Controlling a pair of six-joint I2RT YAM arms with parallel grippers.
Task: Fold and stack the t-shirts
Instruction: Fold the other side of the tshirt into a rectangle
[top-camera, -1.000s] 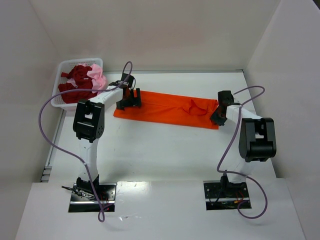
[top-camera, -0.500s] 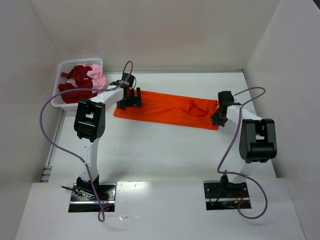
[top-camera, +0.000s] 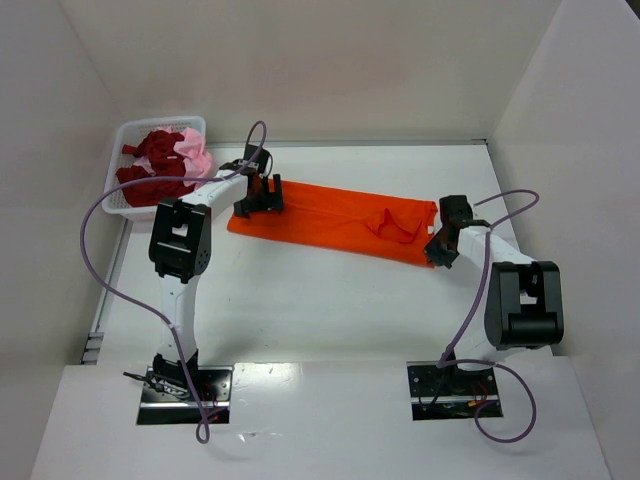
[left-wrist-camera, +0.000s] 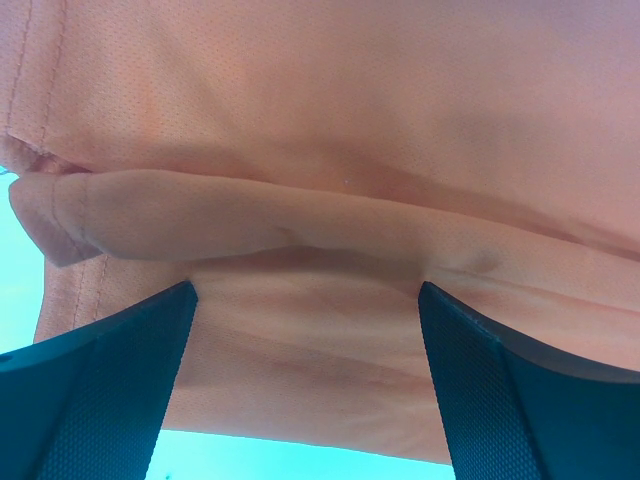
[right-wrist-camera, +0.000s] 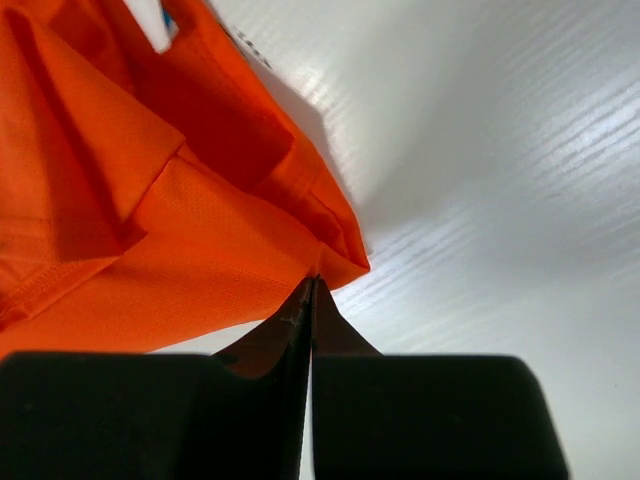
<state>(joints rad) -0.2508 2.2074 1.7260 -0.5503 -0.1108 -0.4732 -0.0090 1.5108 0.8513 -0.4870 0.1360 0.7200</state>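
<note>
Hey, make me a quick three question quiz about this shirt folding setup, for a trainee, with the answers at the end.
1. True or false: the left gripper is shut tight on the orange t-shirt.
2. What lies in the white basket? A) an orange shirt; B) dark red shirts and a pink shirt; C) towels.
3. Fill in: the spread shirt's near right corner is pinched by the ____ gripper.
Key: 1 false, its fingers stand apart. 2 B. 3 the right gripper.
</note>
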